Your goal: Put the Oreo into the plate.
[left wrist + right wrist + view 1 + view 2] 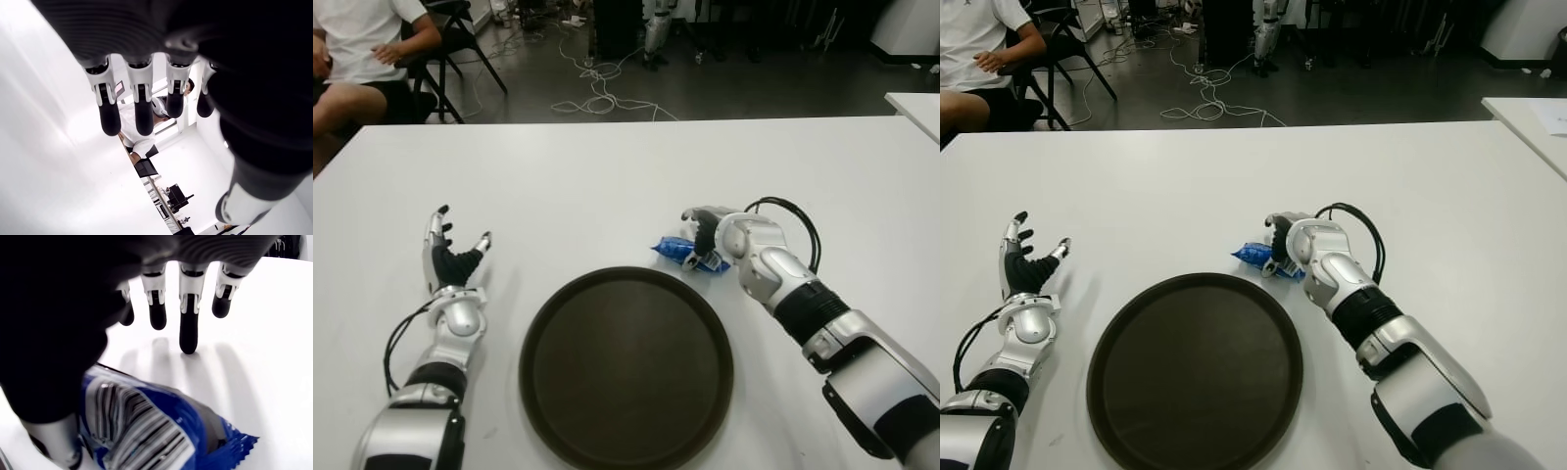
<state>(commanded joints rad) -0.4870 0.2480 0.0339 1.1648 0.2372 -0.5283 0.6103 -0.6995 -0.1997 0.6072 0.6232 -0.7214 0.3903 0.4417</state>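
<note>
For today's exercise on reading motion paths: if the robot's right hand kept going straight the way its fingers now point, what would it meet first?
The right hand sits over the blue Oreo packet, fingers extended past it toward open white table. Beyond the packet under its palm, the way looks free; depth is uncertain.

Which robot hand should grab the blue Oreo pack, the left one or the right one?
The right hand. It is already over the Oreo pack, fingers open around it, just beyond the plate. The left hand shows open on the plate's far side, well away from the pack.
</note>
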